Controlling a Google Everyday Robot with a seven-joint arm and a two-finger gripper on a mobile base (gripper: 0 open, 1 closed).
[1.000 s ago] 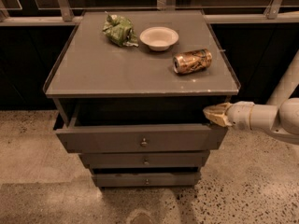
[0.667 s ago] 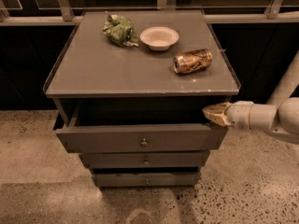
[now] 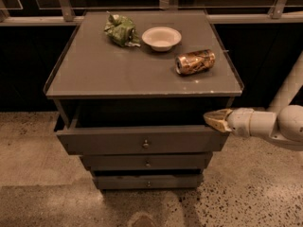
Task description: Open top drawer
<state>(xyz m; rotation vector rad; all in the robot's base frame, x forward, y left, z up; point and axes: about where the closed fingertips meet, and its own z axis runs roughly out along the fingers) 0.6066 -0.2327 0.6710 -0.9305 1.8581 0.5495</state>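
Observation:
The top drawer is the widest of three dark grey drawers in a small cabinet. It stands pulled out toward me, its dark inside showing above the front panel. A small round metal knob sits at the panel's centre. My gripper comes in from the right on a white arm. Its tan tip rests at the drawer's upper right corner, just under the cabinet top.
On the cabinet top lie a crumpled green bag, a white bowl and a tipped can. The middle drawer and the bottom drawer are shut. Speckled floor surrounds the cabinet; a railing runs behind.

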